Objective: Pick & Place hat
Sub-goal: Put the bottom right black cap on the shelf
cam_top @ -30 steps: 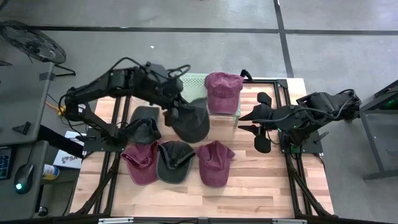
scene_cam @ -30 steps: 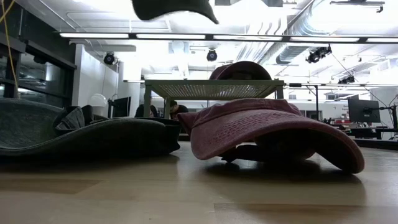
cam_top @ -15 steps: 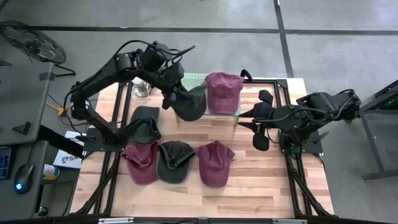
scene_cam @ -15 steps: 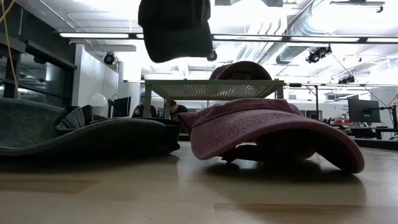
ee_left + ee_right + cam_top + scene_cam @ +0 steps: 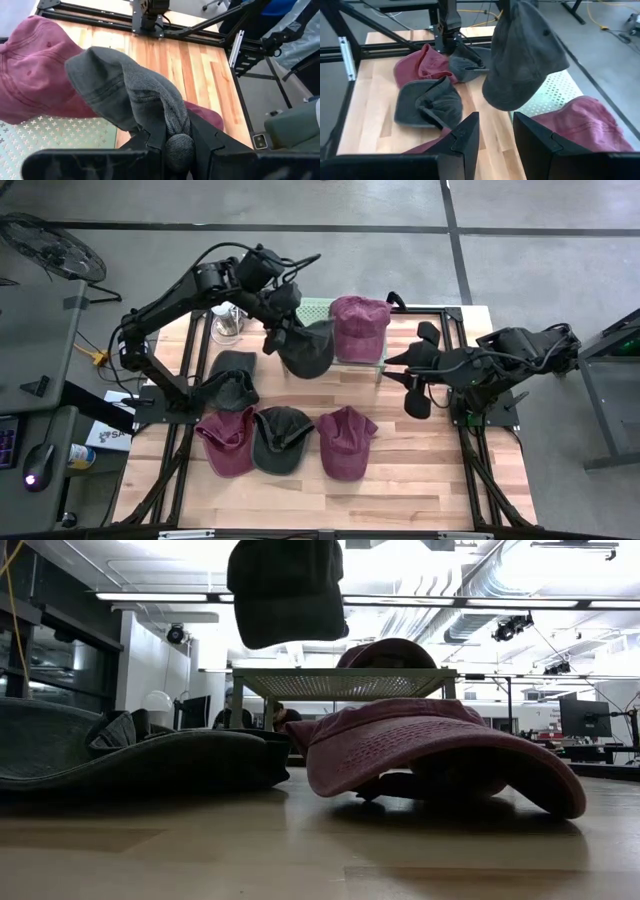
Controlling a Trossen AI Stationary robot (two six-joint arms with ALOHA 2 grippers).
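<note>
Dark caps: 3, one pinched by left hand (image 5: pixel 175 145) | maroon caps: 3 | right hand (image 5: pixel 492 137) spread

No text, label, brand, number or sign can be read on the hats, on the bench or on the arms.

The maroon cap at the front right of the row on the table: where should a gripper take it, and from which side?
Probably from above, at the crown of the maroon cap. It lies flat on the table, crown domed up, brim toward the front edge. The soft crown bunches easily, as the dark cap hanging from the left gripper shows. The right gripper is nearer.
</note>
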